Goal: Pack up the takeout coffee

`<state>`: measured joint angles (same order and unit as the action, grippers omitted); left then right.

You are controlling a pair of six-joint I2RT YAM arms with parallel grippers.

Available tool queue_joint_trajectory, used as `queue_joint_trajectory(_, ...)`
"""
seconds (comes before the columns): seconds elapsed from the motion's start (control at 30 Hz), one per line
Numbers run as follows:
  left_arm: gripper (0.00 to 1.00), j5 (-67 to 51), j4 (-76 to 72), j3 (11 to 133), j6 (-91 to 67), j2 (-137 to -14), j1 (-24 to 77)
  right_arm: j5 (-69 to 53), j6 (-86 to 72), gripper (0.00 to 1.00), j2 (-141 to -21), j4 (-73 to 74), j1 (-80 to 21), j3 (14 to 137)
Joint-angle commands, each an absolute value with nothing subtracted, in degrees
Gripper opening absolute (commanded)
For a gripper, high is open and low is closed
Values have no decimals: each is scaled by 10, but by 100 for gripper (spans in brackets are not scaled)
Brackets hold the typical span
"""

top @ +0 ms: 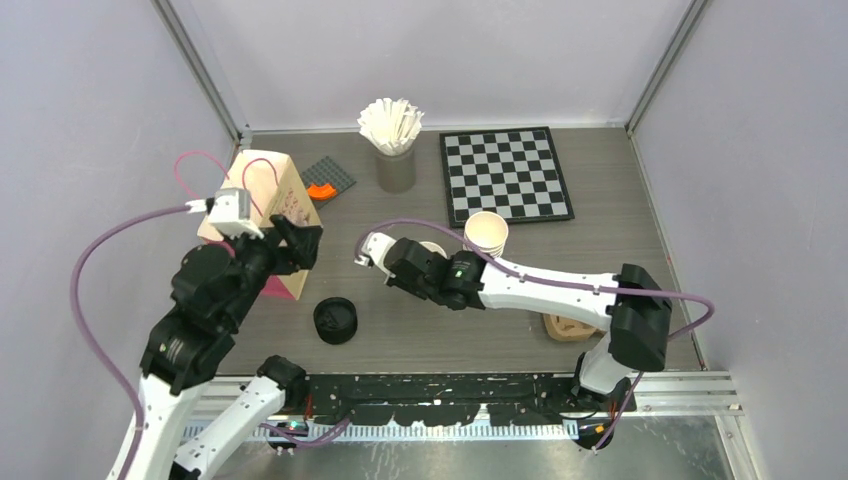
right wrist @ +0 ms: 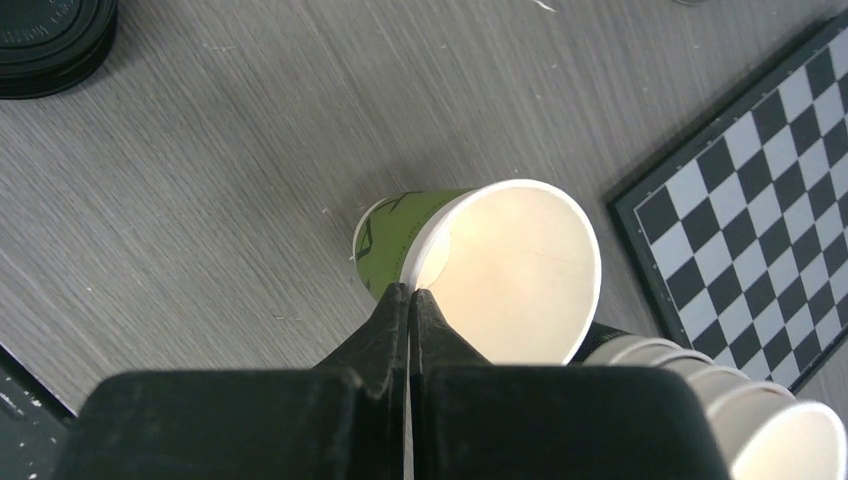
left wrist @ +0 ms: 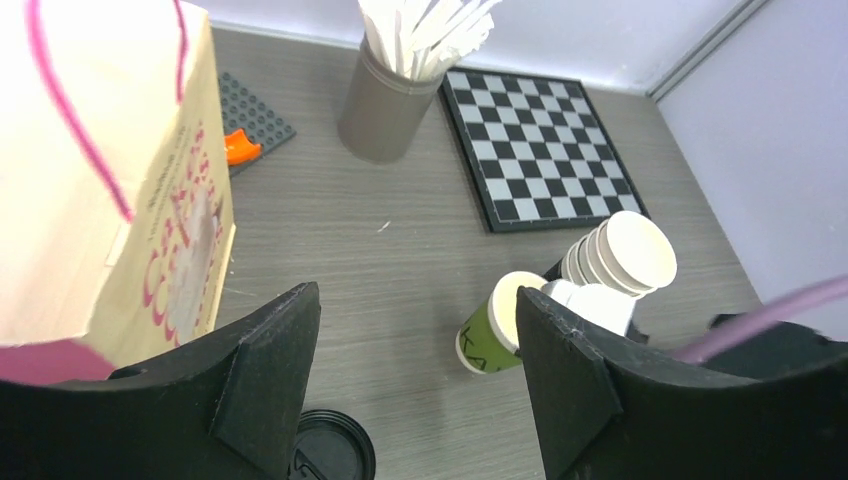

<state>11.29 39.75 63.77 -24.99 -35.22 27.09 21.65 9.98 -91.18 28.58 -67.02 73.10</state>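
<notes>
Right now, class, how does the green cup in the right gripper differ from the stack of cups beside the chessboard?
The green cup is one single cup; the stack of cups is several nested. The green cup is pinched at its rim by the right gripper with shut jaws; the stack of cups stands free. Both are lidless and white inside.

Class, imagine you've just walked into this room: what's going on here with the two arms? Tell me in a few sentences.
The right gripper is shut on the rim of a green paper cup, holding it tilted beside a stack of cups. The cup has no lid on; the black lids lie on the table near the arms. The left gripper is open and empty next to the paper bag.
</notes>
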Motion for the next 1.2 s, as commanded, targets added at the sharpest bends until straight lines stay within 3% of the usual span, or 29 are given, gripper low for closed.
queue_joint_trajectory(0.0,73,148,385,615,-224,-303,270,218,104,2,-938,243,-681,729)
queue_joint_trajectory(0.07,73,159,385,605,-218,-289,270,218,96,9,-943,251,-686,733)
queue_joint_trajectory(0.27,74,170,398,588,-210,-275,270,234,33,45,-897,322,-686,768)
queue_joint_trajectory(0.4,74,164,399,578,-208,-275,270,263,-32,59,-857,381,-674,806)
queue_joint_trajectory(0.57,74,136,400,569,-200,-275,270,280,-141,73,-842,482,-576,871)
queue_joint_trajectory(0.87,74,121,428,558,-188,-264,270,243,-177,73,-811,550,-374,856)
queue_joint_trajectory(1.17,74,121,424,536,-194,-243,270,130,-164,73,-848,518,-302,833)
